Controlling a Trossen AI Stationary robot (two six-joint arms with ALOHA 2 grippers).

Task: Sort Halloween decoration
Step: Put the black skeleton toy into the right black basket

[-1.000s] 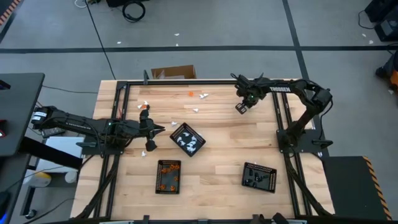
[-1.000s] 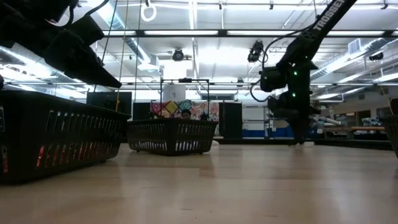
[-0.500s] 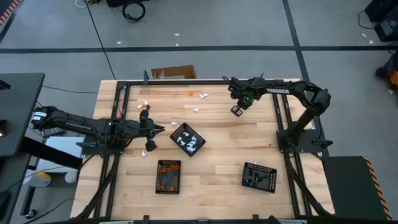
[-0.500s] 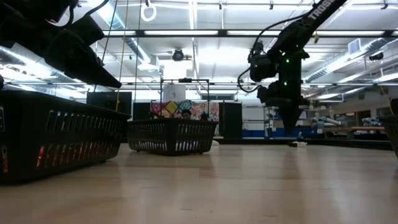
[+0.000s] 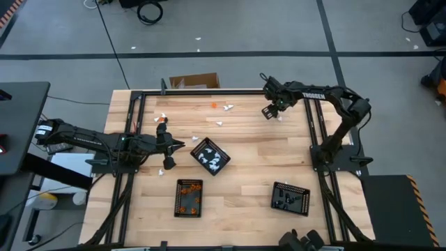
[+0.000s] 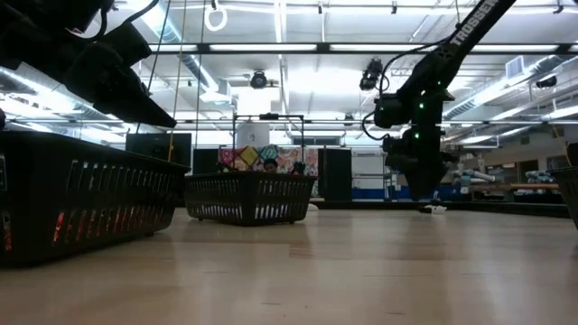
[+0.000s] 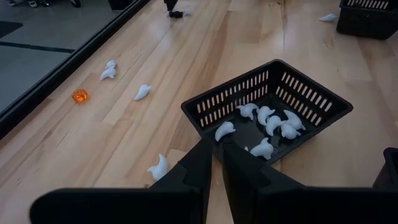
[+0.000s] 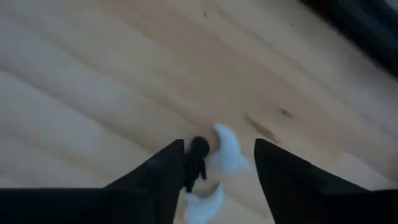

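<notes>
Tiny Halloween decoration pieces lie loose on the wooden table: white ones (image 5: 219,123), an orange one (image 5: 214,105), more at the far left (image 5: 164,115). My right gripper (image 8: 217,168) stands open near the far right, pointing down, its fingers either side of a black piece (image 8: 198,158) and two white ones (image 8: 227,152) that lie on the wood. My left gripper (image 7: 217,149) hangs slightly open and holds nothing, just left of the tray of white pieces (image 7: 323,99), in which several white pieces (image 7: 267,121) lie.
A tray with orange pieces (image 5: 189,197) and one with black pieces (image 5: 290,197) stand near the front edge. A black frame (image 5: 209,92) runs round the table. A cardboard box (image 5: 195,81) sits beyond the far edge. Bare wood lies in the table's middle.
My right gripper swung a little toward the table's left and near side, then back toward the far edge, ending over the black and white pieces. In the low view its lower end looks wider now than half a second ago. My left arm has kept still.
</notes>
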